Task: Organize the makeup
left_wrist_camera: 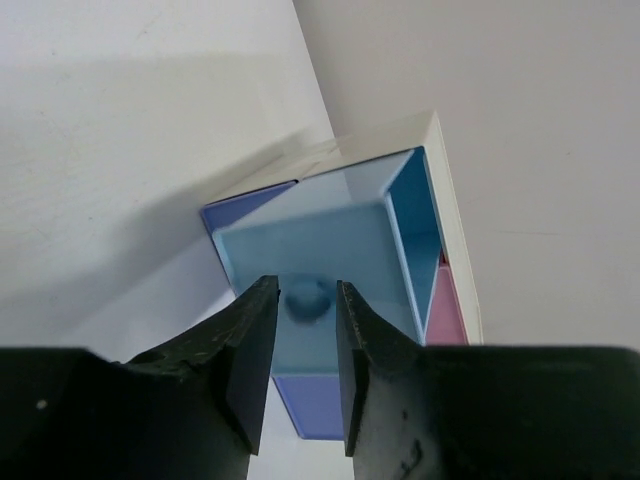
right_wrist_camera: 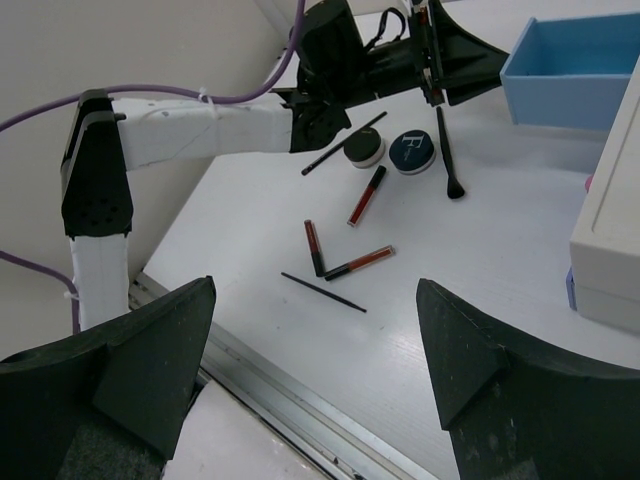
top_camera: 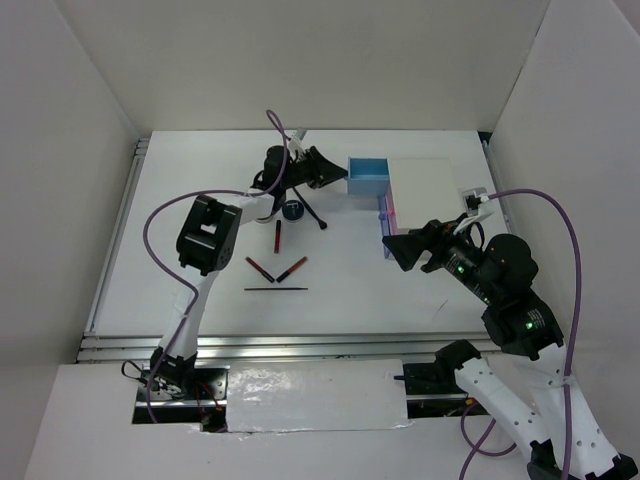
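The left gripper [left_wrist_camera: 305,288] has its jaws a narrow way apart, straddling the small round knob [left_wrist_camera: 305,302] on the front of the translucent light-blue plastic drawer [left_wrist_camera: 340,240]. Whether the fingers actually press on the knob cannot be told. The drawer juts out of the white box [top_camera: 425,185] toward this gripper, with a pink drawer [left_wrist_camera: 447,305] showing just beyond it. With a loose hold, a pull would likely slide the fingers off the knob. With a firm hold and a long pull, the drawer could leave its slot and tip, or drag the light box across the white desk [top_camera: 360,300].

The makeup lies behind and below the left wrist, none of it in a drawer. Nearest are the blue-topped round black compact [top_camera: 293,210], a second round black compact [right_wrist_camera: 363,150] and a black brush [top_camera: 312,213]. A low retreat of the arm could sweep these aside. Farther back toward the arm's base lie the red-and-black sticks [top_camera: 277,234] and a thin black pencil [top_camera: 275,289].

The right gripper [top_camera: 412,250] hangs wide open and empty just beside the box, so a careless swing could knock it.
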Motion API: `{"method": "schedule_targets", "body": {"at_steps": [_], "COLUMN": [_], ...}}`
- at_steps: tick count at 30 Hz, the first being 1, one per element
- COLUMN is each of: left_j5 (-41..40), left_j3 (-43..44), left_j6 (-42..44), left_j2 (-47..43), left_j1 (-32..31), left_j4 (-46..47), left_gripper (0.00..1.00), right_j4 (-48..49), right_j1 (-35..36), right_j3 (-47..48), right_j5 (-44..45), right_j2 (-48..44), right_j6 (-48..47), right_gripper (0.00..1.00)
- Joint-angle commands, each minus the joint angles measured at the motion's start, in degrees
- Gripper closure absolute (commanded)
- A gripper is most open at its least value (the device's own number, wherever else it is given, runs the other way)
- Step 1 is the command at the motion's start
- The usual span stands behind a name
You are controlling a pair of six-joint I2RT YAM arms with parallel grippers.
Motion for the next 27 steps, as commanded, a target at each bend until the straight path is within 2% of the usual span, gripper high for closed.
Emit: {"method": "schedule_targets", "body": {"at_steps": [1,4,5,7,8,12,13,14,18,19,21,22,26,27], "left_j5": [-0.1,0.2,0.2,0.2,0.0,-0.7,-0.9,-1.3,-3.7,-4.8,-8.9,-10.8,-24.7,-26.9], "left_j3": [-0.5,-0.5,-0.5,-0.8,-1.1,-2.8,-4.2,-4.8,-5.7,-5.2,-3.0,-2.6,-5.0,-6.1], "left_j6": [0.8,0.6,0.6,1.2,1.8,3.3,4.0,4.6,12.2,14.6,22.8,27.4,35.1,36.1], "left_j2": [-4.0,-4.3,-4.8,-6.0,-6.5,-9.7,-11.5,-12.4,-17.8,-20.1,-22.2,-24.6,-31.5,-33.1], "left_j1": [1.5,1.5,1.6,1.7,1.7,2.5,3.1,3.5,5.4,5.6,5.5,5.5,5.4,5.4], "left_j4": [2.4,2.7,2.5,2.1,1.8,0.5,0.4,-0.3,-10.6,-18.2,-27.0,-34.9,-50.1,-52.2], "left_gripper": [0.57,0.44,0.34,0.29,0.23,0.18,0.05,0.01,0.0,0.01,0.01,0.01,0.01,0.01], "right_j4": [1.9,1.9,1.9,2.0,2.0,1.8,1.8,1.8,1.0,0.8,0.4,-0.2,-0.7,-0.7], "right_j1": [0.2,0.2,0.3,0.4,0.3,0.2,0.3,0.3,0.3,0.3,0.3,0.2,0.3,0.3], "right_j3": [0.8,0.8,0.7,0.8,0.8,1.0,1.0,1.0,1.5,1.7,2.1,2.6,3.9,4.0], "right_j5": [0.6,0.6,0.6,0.6,0.7,0.7,0.7,0.7,1.3,1.7,3.1,3.9,5.1,5.3], "right_j2": [0.0,0.2,0.2,0.2,0.2,0.4,0.5,0.5,0.6,0.6,0.6,0.6,1.3,1.4], "right_j6": [0.0,0.1,0.2,0.2,0.2,0.2,0.2,0.2,-0.3,-0.5,-1.0,-1.4,-2.0,-2.0], "right_gripper": [0.11,0.1,0.1,0.1,0.1,0.1,0.1,0.1,0.1,0.1,0.09,0.09,0.07,0.01]}}
